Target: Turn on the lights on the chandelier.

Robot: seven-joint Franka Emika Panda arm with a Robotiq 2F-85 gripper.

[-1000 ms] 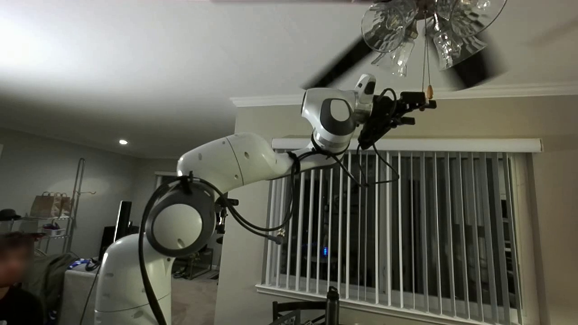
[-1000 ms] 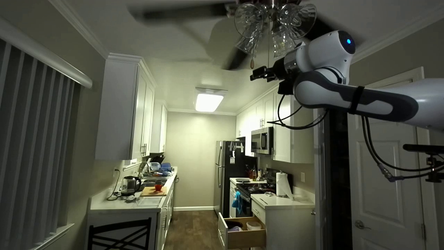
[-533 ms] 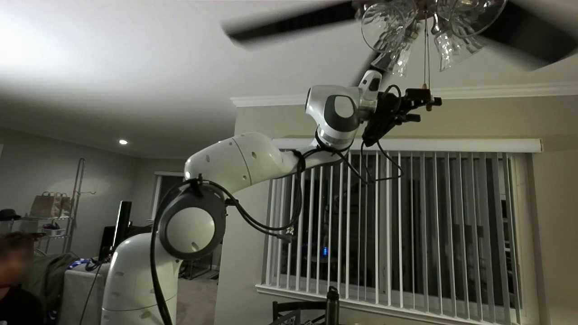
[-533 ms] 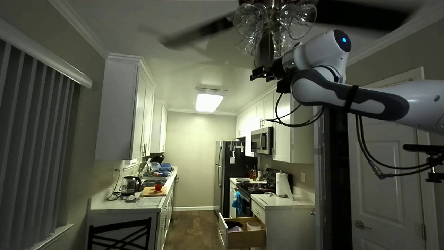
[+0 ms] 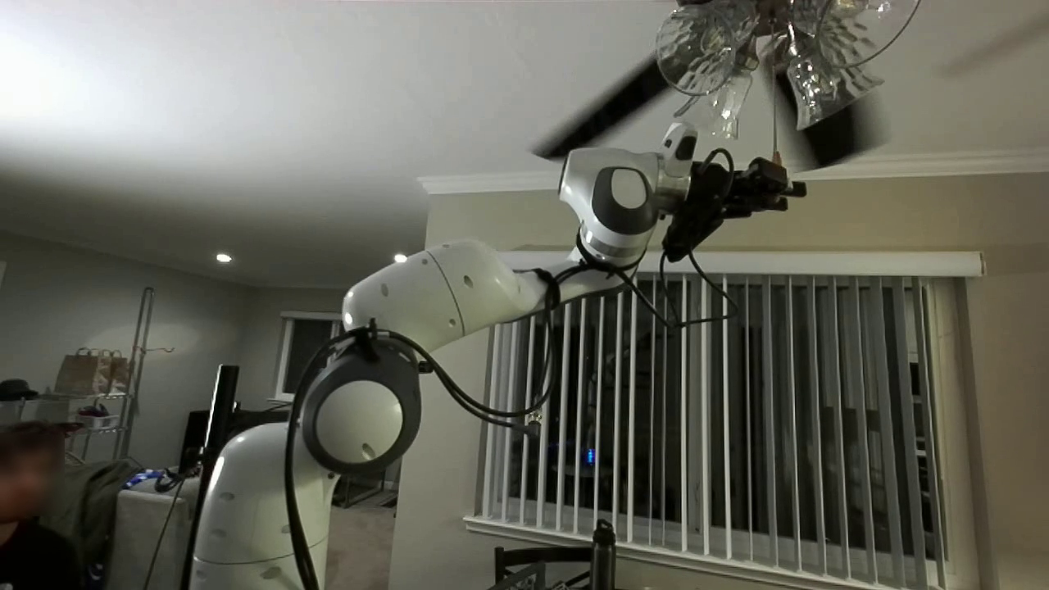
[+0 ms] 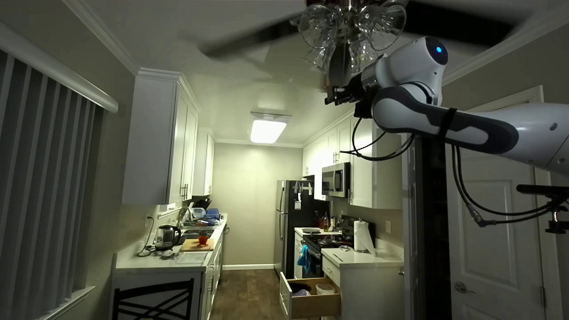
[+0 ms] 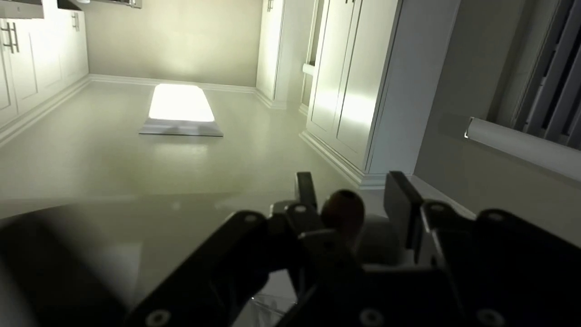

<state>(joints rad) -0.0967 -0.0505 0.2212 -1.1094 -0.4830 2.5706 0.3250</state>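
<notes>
1. Ends at the back in a pale wall point(image 6: 246, 191), footed by a white baseboard point(image 6: 248, 266)
2. Runs there over dark wood flooring point(image 6: 246, 293), between rows of white cabinets point(image 6: 153, 146)
3. Draws strong light from a rectangular ceiling lamp point(image 6: 266, 131), glowing white, plus bright points from two recessed spots point(image 5: 224, 258)
4. Looks onto darkness through a wide window point(image 5: 608, 393), hung with white vertical blinds point(image 5: 705, 410)
5. Meets the ceiling point(image 5: 459, 106) in white crown moulding point(image 5: 483, 182)
6. Includes a dark fridge point(image 6: 295, 231), a black stove point(image 6: 316, 264), a microwave point(image 6: 335, 180), a drawer point(image 6: 316, 306) pulled out and a white panelled door point(image 6: 493, 222)
7. Holds a dark, cross-backed chair point(image 6: 151, 290) near the counter point(image 6: 142, 263)
</notes>
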